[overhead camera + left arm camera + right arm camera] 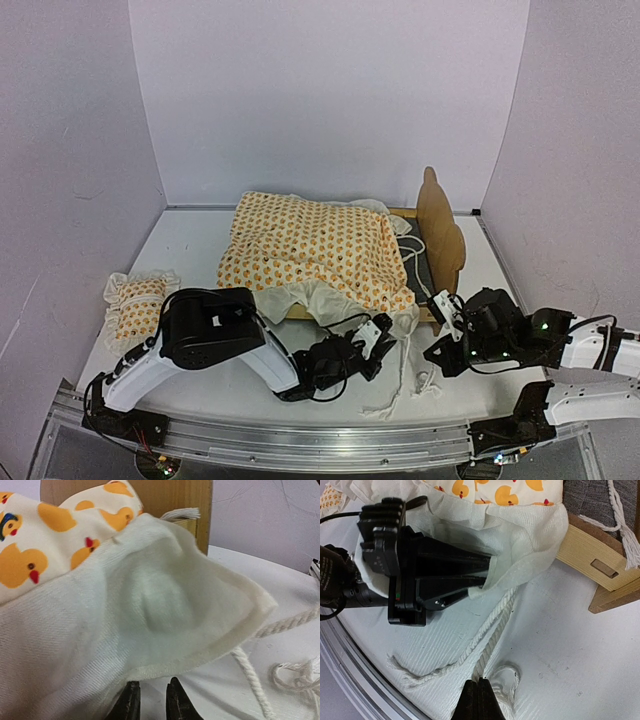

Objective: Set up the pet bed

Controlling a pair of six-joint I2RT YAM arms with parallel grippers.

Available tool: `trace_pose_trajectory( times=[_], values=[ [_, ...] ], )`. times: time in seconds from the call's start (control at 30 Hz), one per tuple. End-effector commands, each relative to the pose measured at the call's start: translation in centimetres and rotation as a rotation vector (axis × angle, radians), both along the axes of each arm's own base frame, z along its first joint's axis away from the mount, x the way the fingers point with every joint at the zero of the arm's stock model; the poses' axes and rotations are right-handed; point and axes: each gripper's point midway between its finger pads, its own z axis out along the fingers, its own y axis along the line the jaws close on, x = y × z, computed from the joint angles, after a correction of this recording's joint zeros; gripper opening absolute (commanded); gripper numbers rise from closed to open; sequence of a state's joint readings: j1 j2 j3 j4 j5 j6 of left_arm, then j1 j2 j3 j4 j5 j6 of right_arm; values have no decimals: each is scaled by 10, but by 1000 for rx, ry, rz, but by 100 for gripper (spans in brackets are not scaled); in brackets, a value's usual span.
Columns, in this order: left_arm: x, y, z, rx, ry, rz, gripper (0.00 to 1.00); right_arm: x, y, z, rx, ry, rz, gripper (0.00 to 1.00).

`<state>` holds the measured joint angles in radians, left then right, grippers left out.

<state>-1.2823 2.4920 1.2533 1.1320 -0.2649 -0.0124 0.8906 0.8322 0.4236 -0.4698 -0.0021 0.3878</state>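
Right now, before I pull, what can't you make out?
Pet bed base: top external, the duck-print cover hides most of it.
Left end effector grip: left wrist shows only the tips at the bottom edge; in right wrist the ruffle drapes over them.
Tie cord: right wrist, it vanishes at the shut right end effector; pinched or not, unclear.

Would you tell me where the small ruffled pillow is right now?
In the top view, the small ruffled pillow lies at the table's left, near the left wall, apart from the mattress cover.
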Motion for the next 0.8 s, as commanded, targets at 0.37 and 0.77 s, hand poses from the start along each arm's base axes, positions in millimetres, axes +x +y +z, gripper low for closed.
trace_pose_trajectory(
  times=[0.37, 0.77],
  values=[
    [7, -2, 81, -187, 137, -21, 33, 10, 4, 11, 36, -56, -12, 0],
    [8, -14, 88, -229, 371, -88, 42, 10, 7, 16, 45, -66, 6, 0]
  ],
)
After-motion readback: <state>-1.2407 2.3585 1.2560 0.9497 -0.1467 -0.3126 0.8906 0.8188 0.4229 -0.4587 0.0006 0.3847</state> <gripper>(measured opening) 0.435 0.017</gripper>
